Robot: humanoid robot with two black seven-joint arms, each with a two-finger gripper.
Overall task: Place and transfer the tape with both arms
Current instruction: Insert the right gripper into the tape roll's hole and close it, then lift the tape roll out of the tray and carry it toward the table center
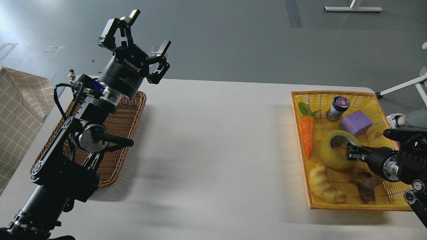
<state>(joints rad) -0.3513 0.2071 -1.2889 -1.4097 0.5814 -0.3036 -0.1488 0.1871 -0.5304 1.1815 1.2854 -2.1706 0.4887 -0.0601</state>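
The tape (328, 154), a yellow translucent roll with a pale core, lies in the yellow basket (333, 96) at the right, slightly tilted. My right gripper (351, 153) comes in from the right edge and sits at the roll's right rim, its dark tip reaching into the core. Its two fingers cannot be told apart. My left gripper (146, 30) is raised high above the far left of the table, fingers spread wide and empty. It stands over the far end of the brown wicker basket (130, 120).
The yellow basket also holds a toy carrot (307, 131), a small jar (337, 108), a purple block (356, 122), a croissant toy (322, 183) and a brown object (366, 190). A white table (213, 150) spans between the baskets. A chair stands at the right.
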